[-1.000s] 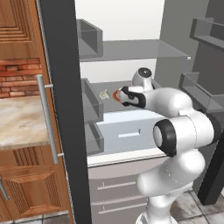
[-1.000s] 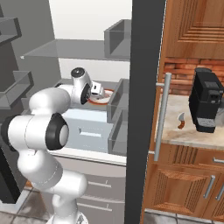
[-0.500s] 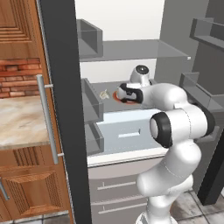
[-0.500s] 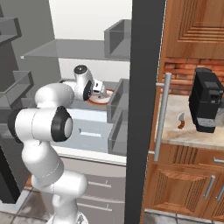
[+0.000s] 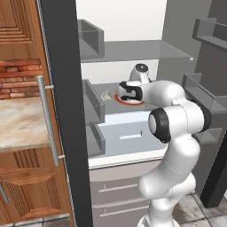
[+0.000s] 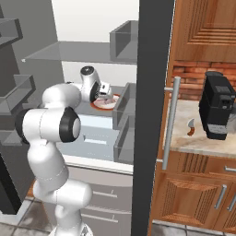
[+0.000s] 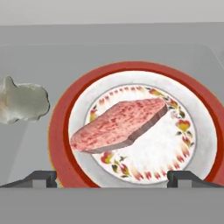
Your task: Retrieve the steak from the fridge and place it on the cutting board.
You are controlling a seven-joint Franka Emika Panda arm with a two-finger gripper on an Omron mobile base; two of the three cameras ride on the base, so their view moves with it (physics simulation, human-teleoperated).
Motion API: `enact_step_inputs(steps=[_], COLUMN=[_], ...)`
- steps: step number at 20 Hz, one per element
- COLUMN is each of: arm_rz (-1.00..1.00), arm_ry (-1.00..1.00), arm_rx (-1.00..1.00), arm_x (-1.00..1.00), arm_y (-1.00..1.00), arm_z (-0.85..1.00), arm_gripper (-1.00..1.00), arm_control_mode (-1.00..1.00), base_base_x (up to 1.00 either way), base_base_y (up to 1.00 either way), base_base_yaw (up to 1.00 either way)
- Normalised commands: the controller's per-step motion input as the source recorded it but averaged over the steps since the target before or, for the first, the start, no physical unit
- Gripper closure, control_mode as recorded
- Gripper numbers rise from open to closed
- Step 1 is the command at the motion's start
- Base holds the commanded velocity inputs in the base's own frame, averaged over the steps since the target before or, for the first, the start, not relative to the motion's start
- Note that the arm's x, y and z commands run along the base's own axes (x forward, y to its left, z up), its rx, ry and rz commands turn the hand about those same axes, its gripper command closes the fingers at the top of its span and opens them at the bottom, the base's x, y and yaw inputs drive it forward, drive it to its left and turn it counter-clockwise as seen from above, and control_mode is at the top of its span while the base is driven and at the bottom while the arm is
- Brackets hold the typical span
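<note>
A simulated kitchen with brown wooden cabinets (image 6: 203, 27), a red brick wall strip, and a beige marbled desk (image 5: 20, 122). A black coffee machine (image 6: 217, 110) stands on the desk to the right of the fridge (image 5: 133, 57). The fridge stands open, showing grey shelves, door bins, a white back wall, a pale blue-white drawer (image 5: 126, 135) and grey bottom drawers.

The white arm reaches into the fridge at the middle shelf. Compared with a second ago, its elbow has swung higher and nearer the fridge, and the hand has moved a little deeper over the plate (image 7: 65, 131).

The claw (image 7: 112, 177) is spread wide, its two dark tips standing on either side of the plate's near rim, gripping nothing.

The steak (image 7: 120, 124) is a small flat pinkish-red slab with paler mottling. It lies in the middle of the white plate with a red rim and a ring of small flowers, on the fridge's middle shelf. A small pale beige lump (image 7: 22, 100) lies on the shelf just beside the plate.
</note>
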Motion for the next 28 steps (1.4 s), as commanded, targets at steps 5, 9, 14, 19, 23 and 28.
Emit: enact_step_inputs(steps=[5, 9, 14, 19, 23, 28], arm_rz=[0.0, 0.0, 0.0, 0.0, 0.0, 0.0], arm_ry=[0.0, 0.0, 0.0, 0.0, 0.01, 0.02], arm_rx=[0.0, 0.0, 0.0, 0.0, 0.0, 0.0], arm_x=[0.23, 0.2, 0.16, 0.09, 0.03, 0.0], arm_y=[0.0, 0.0, 0.0, 0.0, 0.0, 0.0], arm_z=[-0.02, -0.03, -0.18, -0.23, -0.1, -0.07], arm_gripper=[-1.0, -1.0, -1.0, -1.0, -1.0, -1.0], arm_control_mode=[-1.0, -1.0, -1.0, -1.0, -1.0, -1.0], base_base_x=[0.0, 0.0, 0.0, 0.0, 0.0, 0.0], base_base_y=[0.0, 0.0, 0.0, 0.0, 0.0, 0.0], base_base_yaw=[0.0, 0.0, 0.0, 0.0, 0.0, 0.0])
